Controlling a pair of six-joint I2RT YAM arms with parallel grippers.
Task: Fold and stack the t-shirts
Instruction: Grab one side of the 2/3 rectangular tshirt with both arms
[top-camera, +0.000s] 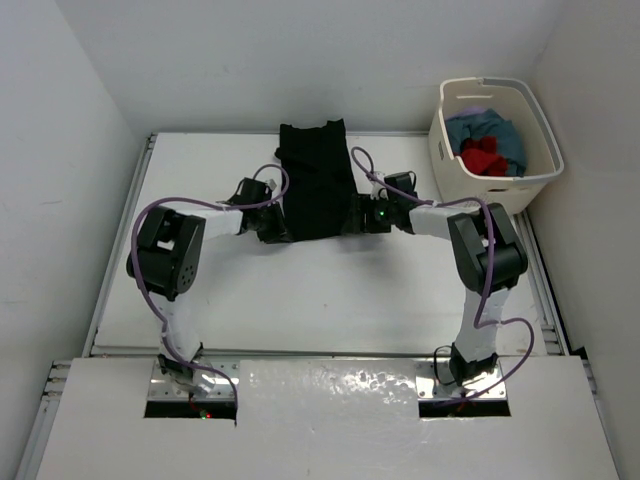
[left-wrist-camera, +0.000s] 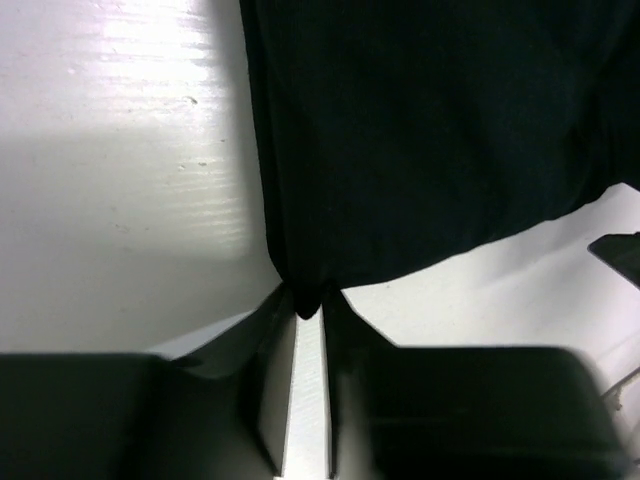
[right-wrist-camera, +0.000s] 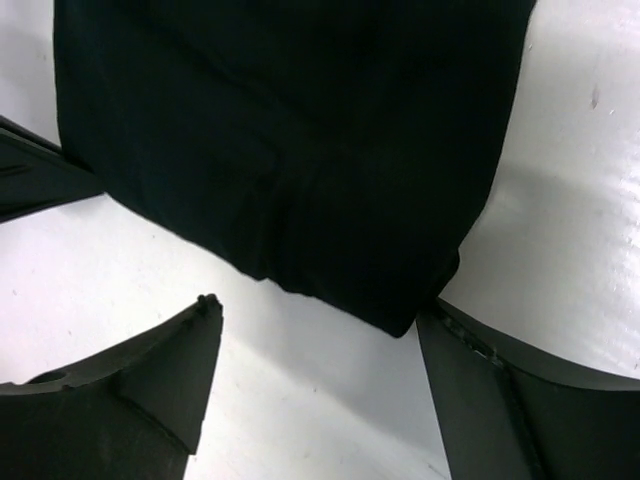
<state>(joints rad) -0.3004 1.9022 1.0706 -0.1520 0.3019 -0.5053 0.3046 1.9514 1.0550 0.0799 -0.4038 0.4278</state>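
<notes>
The black t-shirt (top-camera: 318, 180) lies flat on the white surface (top-camera: 300, 300), in the far middle part, between the two arms. It forms a narrow, long rectangle. Its long axis runs from near to far, straight away from the arm bases. The far short end reaches over the back edge of the surface and shows an uneven, notched outline. The near short end lies level with the two end effectors.

The left end effector (top-camera: 272, 228) sits at the shirt's near left corner. In the left wrist view its jaws stand narrow, with only a thin strip of surface showing between them. The very tip of the black corner (left-wrist-camera: 305, 300) is caught between the fingertips. From there the shirt's left edge runs straight up the view and its near edge runs away to the right.

The right end effector (top-camera: 362, 215) sits at the near right corner, with its jaws wide. In the right wrist view the two fingers (right-wrist-camera: 150, 385) straddle that corner, which lies on the surface just beside the right-hand finger. Folds of cloth ridge the corner (right-wrist-camera: 290, 220).

The cream basket (top-camera: 480, 190) stands at the far right, well apart from the black shirt. It holds a teal-blue t-shirt (top-camera: 508, 138) and a red t-shirt (top-camera: 485, 158), both crumpled, and a sliver of lavender cloth (top-camera: 477, 112).
</notes>
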